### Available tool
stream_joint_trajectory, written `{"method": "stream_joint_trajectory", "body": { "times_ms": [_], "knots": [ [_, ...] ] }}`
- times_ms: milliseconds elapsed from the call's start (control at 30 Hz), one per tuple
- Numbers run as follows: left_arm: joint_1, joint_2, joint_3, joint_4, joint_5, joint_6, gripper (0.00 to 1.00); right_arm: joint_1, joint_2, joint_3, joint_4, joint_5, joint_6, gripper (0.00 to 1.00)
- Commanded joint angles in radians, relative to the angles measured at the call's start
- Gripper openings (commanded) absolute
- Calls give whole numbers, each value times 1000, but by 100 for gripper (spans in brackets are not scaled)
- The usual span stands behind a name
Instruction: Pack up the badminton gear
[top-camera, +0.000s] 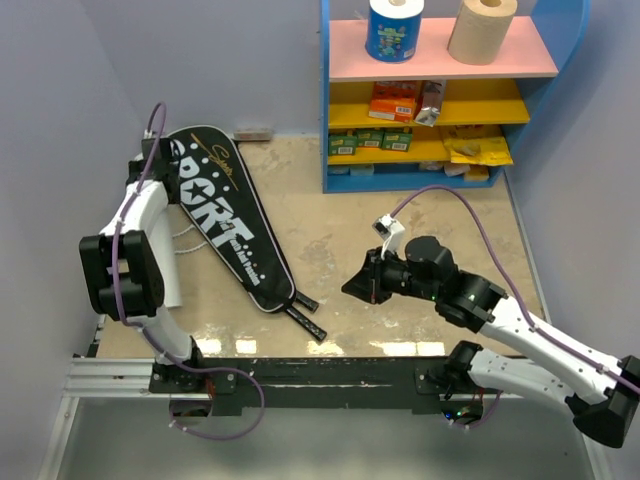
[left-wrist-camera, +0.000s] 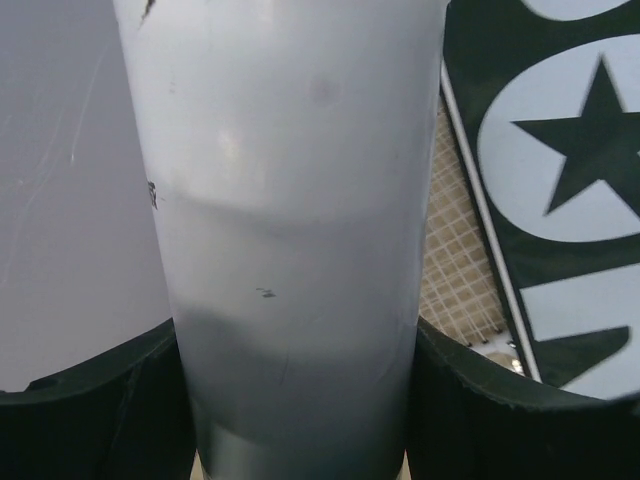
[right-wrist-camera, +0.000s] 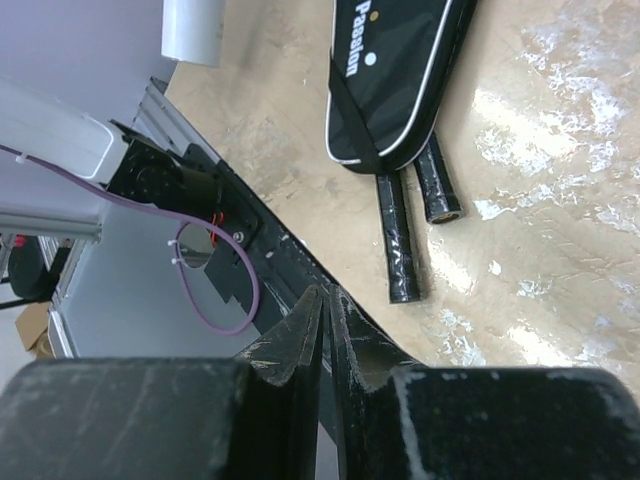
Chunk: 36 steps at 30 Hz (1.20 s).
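Black jaws of the left gripper (left-wrist-camera: 296, 380) stand spread on either side of the long white tube (left-wrist-camera: 300, 220), their inner faces against its wall, pinching it. Seen from above, this arm rises folded from its base at lower left and its wrist sits in the upper left of the frame, by the rounded end of the cover (top-camera: 215, 215). The right arm stretches from the lower right corner toward the middle with its wrist bent. The right gripper (top-camera: 352, 287) points left over the surface (top-camera: 400, 215), its jaws pressed together but for a hairline slit and holding nothing.

Counted: one tube, one cover lettered "SPORT", and two black handles (right-wrist-camera: 398, 240) poking side by side from the cover's narrow end at lower centre. The cover lies slanted from upper left toward lower centre. Racket strings (left-wrist-camera: 460, 260) show just beside its white-piped edge in the left wrist view. The handles lie to the left of the right gripper, apart from it.

A blue shelf unit (top-camera: 325, 100) stands at upper right. It carries two paper rolls (top-camera: 395, 28) on the pink top board, with orange packets (top-camera: 395, 100), green boxes (top-camera: 370, 138) and yellow packets (top-camera: 478, 150) below. A metal rail (top-camera: 110, 375) runs along the bottom edge
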Motion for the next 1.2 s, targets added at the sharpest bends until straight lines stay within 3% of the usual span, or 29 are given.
{"method": "stream_joint_trajectory", "body": {
  "times_ms": [0, 67, 167, 200, 267, 333, 367, 400, 700, 867, 1167],
  "knots": [
    [83, 13, -6, 98, -49, 41, 0, 3, 37, -34, 113, -24, 12, 12],
    [140, 12, -22, 116, -9, 33, 0, 3, 86, -34, 132, -24, 9, 13],
    [213, 9, -39, 131, 52, 1, 18, 3, 136, -22, 151, -32, -1, 20],
    [230, 15, -40, 131, 79, -13, 34, 3, 146, -16, 155, -32, -6, 24],
    [259, 23, -34, 130, 100, -28, 46, 3, 161, -11, 168, -32, -6, 30],
    [267, 27, -34, 131, 120, -39, 71, 1, 181, -8, 180, -36, -9, 32],
    [267, 26, -28, 136, 130, -42, 91, 3, 187, -8, 183, -38, -9, 33],
    [266, 29, -24, 134, 167, -57, 100, 1, 198, -10, 189, -39, -8, 33],
    [237, -74, 42, 116, 377, -171, 100, 3, 201, -10, 186, -45, -11, 34],
    [28, -184, 19, 132, 351, -148, 100, 4, 178, -2, 148, -10, -18, 36],
    [-129, -373, -134, 90, 612, -266, 100, 4, 144, 15, 82, 63, -14, 45]
  ]
}}
